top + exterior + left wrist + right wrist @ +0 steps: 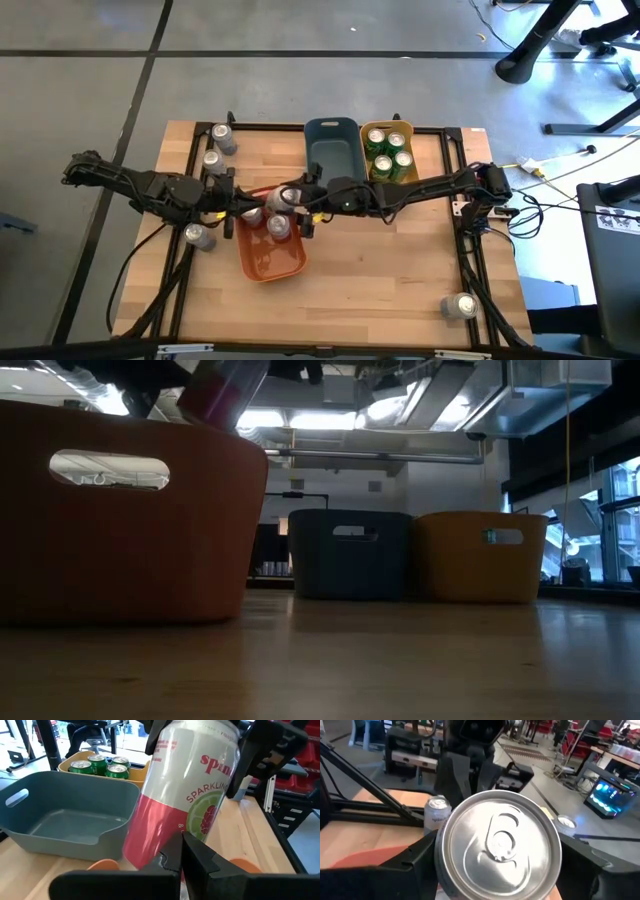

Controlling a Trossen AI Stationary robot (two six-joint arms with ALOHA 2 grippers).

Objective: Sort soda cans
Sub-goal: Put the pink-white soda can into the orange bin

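Note:
My right gripper (292,199) is shut on a red-and-white soda can (185,790), which hangs over the far part of the orange bin (270,255). The can's silver top (497,840) fills the right wrist view. My left gripper (237,207) is shut, its fingertips (182,855) close by the can's lower end. Two more cans (265,220) stand in the orange bin. Several green cans (388,152) stand in the yellow bin (366,132). The blue-grey bin (330,150) has no cans in it. My right gripper pinches the can's upper side wall (235,765) between its two fingers (415,865), one on each side. The fingers come from the table's right, slanting down. The can is tilted and lifted clear above the orange bin. My left gripper: I cannot tell whether its fingertips touch the can's lower end.
Loose cans stand on the table's left side (222,138), (212,160), (197,236), and one stands near the front right corner (460,305). The three bins also show side by side in the low view (350,555). Bare wood lies in the table's near middle.

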